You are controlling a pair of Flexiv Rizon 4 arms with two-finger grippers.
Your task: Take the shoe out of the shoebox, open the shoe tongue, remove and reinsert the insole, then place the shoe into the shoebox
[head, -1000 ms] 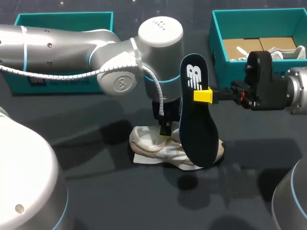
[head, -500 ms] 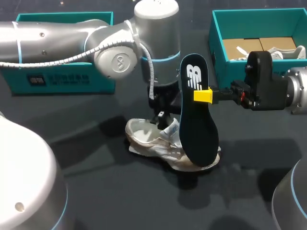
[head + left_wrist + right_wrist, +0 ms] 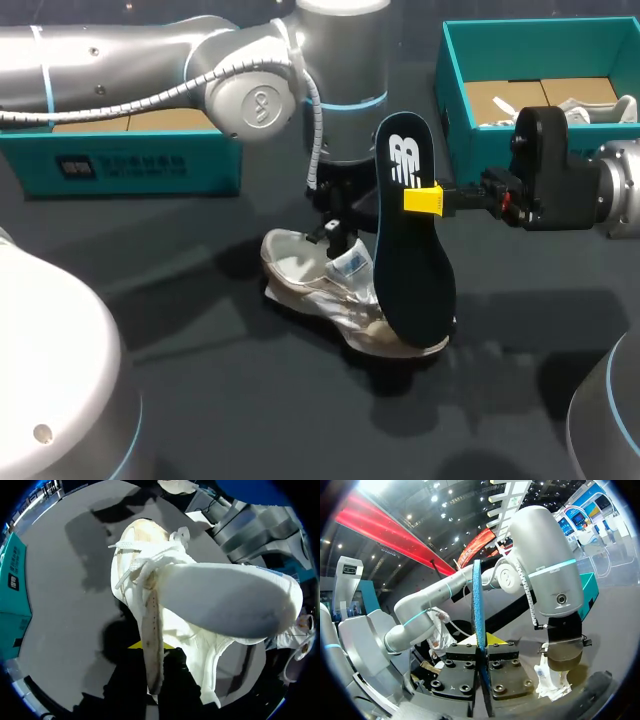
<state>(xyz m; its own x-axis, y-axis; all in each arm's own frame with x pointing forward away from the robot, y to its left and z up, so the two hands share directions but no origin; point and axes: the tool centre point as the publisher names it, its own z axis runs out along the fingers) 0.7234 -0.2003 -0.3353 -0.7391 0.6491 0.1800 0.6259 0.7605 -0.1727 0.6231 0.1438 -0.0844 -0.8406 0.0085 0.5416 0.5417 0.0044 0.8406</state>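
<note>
Dark table [image 3: 200,400], head view: shoe [image 3: 320,290] mid-table, left gripper [image 3: 335,232] down on its opening, fingers in view under wrist. Insole [image 3: 410,280] upright, toe end down just in front of shoe, contact w/ shoe unclear, pinched at its edge by right gripper [image 3: 425,200]. Teal boxes far left [image 3: 130,160] and far right [image 3: 470,90].

Judged step: reinsert. Hold opening wide, tip insole toe-first, slide low along the sole w/o buckling, let go only once heel end seats.

Left wrist view: jaws of left gripper [image 3: 154,647] clamped on edge strip of shoe [image 3: 220,600], laces [image 3: 145,560] ahead. Shoe interior not visible.

Right wrist view: jaws of right gripper [image 3: 482,645] shut on insole [image 3: 477,600], seen edge-on. Shoe [image 3: 552,680] beyond, under left arm [image 3: 545,570], mostly blocked. Insole toe cut off.
</note>
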